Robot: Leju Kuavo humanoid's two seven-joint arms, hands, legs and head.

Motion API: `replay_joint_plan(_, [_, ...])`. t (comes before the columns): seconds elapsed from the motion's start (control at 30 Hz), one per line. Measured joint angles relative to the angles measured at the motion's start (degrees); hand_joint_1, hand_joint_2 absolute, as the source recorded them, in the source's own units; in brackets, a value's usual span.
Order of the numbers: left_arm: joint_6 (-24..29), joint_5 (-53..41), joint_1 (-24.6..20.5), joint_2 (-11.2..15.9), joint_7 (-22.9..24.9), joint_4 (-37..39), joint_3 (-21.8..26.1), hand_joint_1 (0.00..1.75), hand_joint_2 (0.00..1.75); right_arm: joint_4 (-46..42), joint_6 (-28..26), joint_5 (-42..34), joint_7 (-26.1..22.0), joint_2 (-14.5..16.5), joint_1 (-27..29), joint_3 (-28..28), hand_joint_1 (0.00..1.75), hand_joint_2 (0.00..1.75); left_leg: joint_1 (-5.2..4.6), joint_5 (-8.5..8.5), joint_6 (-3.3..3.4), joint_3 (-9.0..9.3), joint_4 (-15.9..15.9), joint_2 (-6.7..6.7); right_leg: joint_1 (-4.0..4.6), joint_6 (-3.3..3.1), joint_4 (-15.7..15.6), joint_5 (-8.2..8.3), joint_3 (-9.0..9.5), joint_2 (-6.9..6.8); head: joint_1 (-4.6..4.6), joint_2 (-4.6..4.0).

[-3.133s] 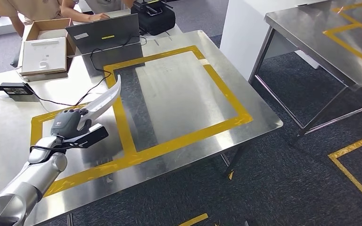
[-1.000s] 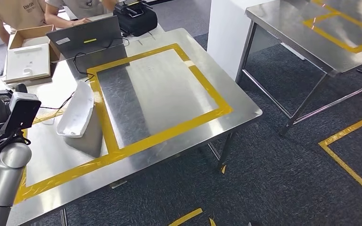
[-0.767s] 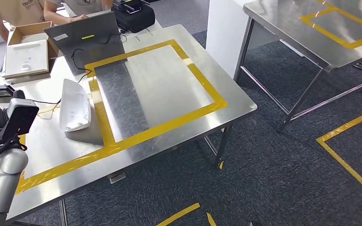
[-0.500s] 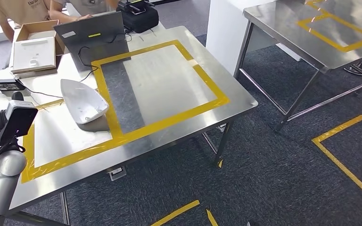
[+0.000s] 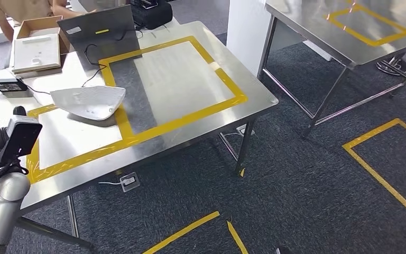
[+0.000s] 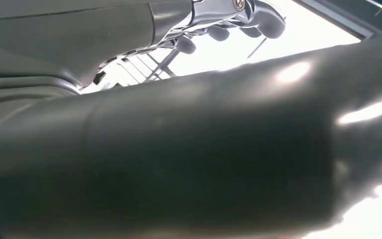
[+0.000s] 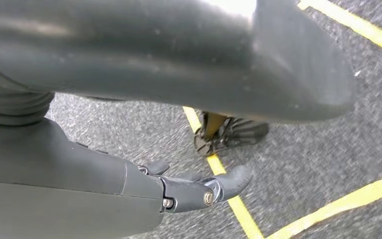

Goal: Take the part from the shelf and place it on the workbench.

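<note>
Part: your white part point(image 5: 89, 101) lies on the workbench point(image 5: 190, 69) — across the yellow tape.
Left hand point(image 6: 219, 22): fingers apart, empty.
Right hand point(image 7: 194, 191): fingers loosely apart — holding nothing.

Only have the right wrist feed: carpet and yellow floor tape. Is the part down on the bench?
Observer: Yes. The white part lies on the steel workbench, with nothing gripping it.
Operator: Inside a taped box?
Observer: Mostly in the left box. Its right end overlaps the yellow tape line that divides the two boxes.
Operator: Left hand clear of it?
Observer: The left arm is at the bench's near left corner, apart from the part. The left wrist view shows nothing in the left hand, but I can't tell if its fingers are spread or curled.
</note>
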Motion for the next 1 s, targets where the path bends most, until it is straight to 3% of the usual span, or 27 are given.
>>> replay_joint_plan(0.07, [0.1, -0.1, 1.2, 0.2, 0.1, -0.2, 0.8, 0.0, 0.0, 0.0, -0.2, -0.1, 0.4, 0.1, 0.1, 0.0, 0.0, 0.0, 0.16, -3.78, -0.49, -1.28, 3.4, -0.25, -0.22, -0.76, -0.4, 1.25, -0.91, -0.21, 0.0, 0.0])
replay_joint_plan(0.13, [0.1, -0.2, 2.6, 0.4, 0.1, -0.4, 2.0, 0.0, 0.0, 0.0, -0.3, -0.1, 0.6, 0.1, 0.1, 0.0, 0.0, 0.0, 0.18, -8.72, -0.91, -2.76, 10.0, -0.34, -0.19, -1.12, -0.4, 2.32, -2.25, -0.24, -0.02, 0.0])
replay_joint_plan(0.17, [0.1, -0.3, 3.5, 0.4, 0.1, -0.6, 2.5, 0.0, 0.0, 0.0, -0.3, -0.1, 0.6, 0.1, 0.1, 0.0, 0.0, 0.0, 0.19, -9.89, -1.06, -3.02, 12.7, -0.34, -0.18, -1.12, -0.4, 2.86, -2.97, -0.24, -0.03, 0.0])
replay_joint_plan(0.2, [0.1, -0.5, 4.5, 0.4, 0.1, -0.8, 3.0, 0.0, 0.0, 0.0, -0.2, -0.2, 0.5, 0.1, 0.2, 0.0, 0.0, 0.0, 0.2, -9.83, -1.16, -2.59, 14.0, -0.34, -0.21, -1.05, -0.3, 3.4, -3.73, -0.23, -0.03, 0.0])
replay_joint_plan(0.23, [0.1, -0.7, 5.5, 0.4, 0.0, -1.0, 3.5, 0.0, 0.0, 0.0, -0.1, -0.2, 0.4, 0.2, 0.2, 0.0, 0.0, 0.0, 0.24, -8.78, -1.24, -1.31, 13.5, -0.33, -0.27, -0.91, -0.3, 3.92, -4.48, -0.22, -0.03, 0.0])
replay_joint_plan(0.3, [0.2, -1.4, 7.1, 0.3, -0.1, -1.7, 4.5, 0.0, 0.0, 0.0, 0.0, -0.3, 0.2, 0.2, 0.3, 0.0, 0.0, 0.0, 0.35, -6.65, -1.29, 3.43, 7.6, -0.32, -0.39, -0.37, 0.1, 4.84, -5.88, -0.19, -0.04, 0.0])
replay_joint_plan(0.37, [0.2, -2.0, 8.2, 0.2, 0.0, -2.2, 5.2, 0.0, 0.0, 0.0, 0.1, -0.3, 0.0, 0.2, 0.3, 0.0, 0.0, 0.0, 0.18, -6.91, -0.82, 7.58, 1.2, -0.5, -0.31, 0.38, 0.3, 5.67, -6.81, -0.2, -0.01, 0.0])
replay_joint_plan(0.4, [0.1, -2.3, 8.8, 0.1, 0.1, -2.3, 5.5, 0.0, 0.0, 0.0, 0.2, -0.3, 0.1, 0.2, 0.3, 0.0, 0.0, 0.0, 0.03, -7.45, -0.4, 8.36, -0.3, -0.6, -0.23, 0.75, 0.3, 6.12, -7.01, -0.21, 0.0, 0.0])
replay_joint_plan(0.47, [-0.6, -2.9, 10.2, -0.2, 0.5, -2.2, 5.7, 0.0, 0.0, 0.0, 0.2, -0.3, 0.3, 0.2, 0.3, 0.0, 0.0, 0.0, -0.13, -6.99, 0.7, 8.04, -0.7, -0.63, -0.23, 1.46, 0.1, 6.92, -7.17, -0.17, -0.02, 0.0])
replay_joint_plan(0.5, [-1.2, -3.2, 10.8, -0.5, 0.7, -2.0, 5.7, 0.0, 0.0, 0.0, 0.1, -0.3, 0.5, 0.2, 0.4, 0.0, 0.0, 0.0, -0.1, -6.57, 1.28, 7.69, -0.7, -0.55, -0.31, 1.79, 0.4, 6.6, -7.41, -0.14, -0.03, 0.0])
replay_joint_plan(0.53, [-1.7, -3.5, 11.2, -0.8, 1.0, -1.8, 5.7, 0.0, 0.0, 0.0, 0.1, -0.4, 0.7, 0.2, 0.4, 0.0, 0.0, 0.0, -0.03, -6.07, 1.87, 7.23, -0.8, -0.46, -0.37, 2.12, 1.6, 5.25, -7.97, -0.12, 0.01, 0.0])
replay_joint_plan(0.63, [-2.4, -4.0, 12.1, -1.7, 1.3, -1.3, 5.7, 0.0, 0.0, 0.0, 0.1, -0.4, 0.8, 0.2, 0.4, 0.0, 0.0, 0.0, -0.08, -4.52, 2.81, 5.43, -0.7, -0.3, -0.39, 2.73, 11.4, -2.35, -11.19, -0.1, 0.11, 0.0])
replay_joint_plan(0.67, [-2.5, -4.1, 12.4, -1.9, 1.3, -1.2, 5.7, 0.0, 0.0, 0.0, 0.1, -0.4, 0.8, 0.2, 0.4, 0.0, 0.0, 0.0, -0.19, -4.03, 2.88, 4.75, -0.7, -0.25, -0.37, 2.76, 14.7, -3.77, -11.89, -0.11, 0.11, 0.0])
replay_joint_plan(0.7, [-2.5, -4.1, 12.6, -2.0, 1.4, -1.0, 5.7, 0.0, 0.0, 0.0, 0.1, -0.4, 0.8, 0.2, 0.4, 0.0, 0.0, 0.0, -0.31, -3.54, 2.93, 4.07, -0.6, -0.21, -0.31, 2.65, 16.4, -3.91, -11.72, -0.11, 0.11, 0.0])
replay_joint_plan(0.73, [-2.7, -4.2, 12.8, -2.2, 1.5, -0.9, 5.7, 0.0, 0.0, 0.0, 0.1, -0.5, 0.8, 0.2, 0.4, 0.0, 0.0, 0.0, -0.42, -3.09, 2.94, 3.43, -0.6, -0.18, -0.2, 2.4, 16.2, -3.07, -10.55, -0.1, 0.11, 0.0])
replay_joint_plan(0.8, [-3.4, -4.5, 12.9, -2.5, 2.1, -0.7, 5.8, 0.0, 0.0, 0.0, 0.1, -0.5, 0.7, 0.2, 0.3, 0.0, 0.0, 0.0, -0.6, -2.24, 2.84, 2.42, -0.5, -0.19, 0.27, 1.36, 9.7, -0.67, -5.2, -0.08, 0.1, 0.0])
replay_joint_plan(0.87, [-4.3, -4.8, 13.2, -3.1, 2.6, -0.4, 6.2, 0.0, 0.0, 0.0, 0.2, -0.6, 0.7, 0.1, 0.1, 0.0, 0.0, 0.0, -0.76, -1.51, 2.44, 1.93, -0.5, -0.11, 0.75, 0.29, 2.0, -0.42, 0.01, -0.12, 0.08, 0.0])
replay_joint_plan(0.9, [-4.5, -5.0, 13.6, -3.6, 2.7, 0.0, 6.5, 0.0, 0.0, 0.0, 0.3, -0.7, 0.7, 0.0, 0.0, 0.0, 0.0, 0.0, -0.71, -1.13, 2.16, 1.88, -0.6, -0.03, 0.96, -0.03, -0.1, -0.7, 1.28, -0.12, 0.09, 0.0])
replay_joint_plan(1.0, [-4.3, -5.0, 15.5, -5.3, 2.6, 1.5, 7.6, 0.0, 0.0, 0.0, 0.4, -0.7, 1.0, 0.0, 0.0, 0.0, 0.0, 0.0, -0.69, -0.4, 1.11, 1.7, -1.0, 0.03, 0.86, -0.53, -1.7, 0.4, 1.22, -0.14, 0.15, 0.0])
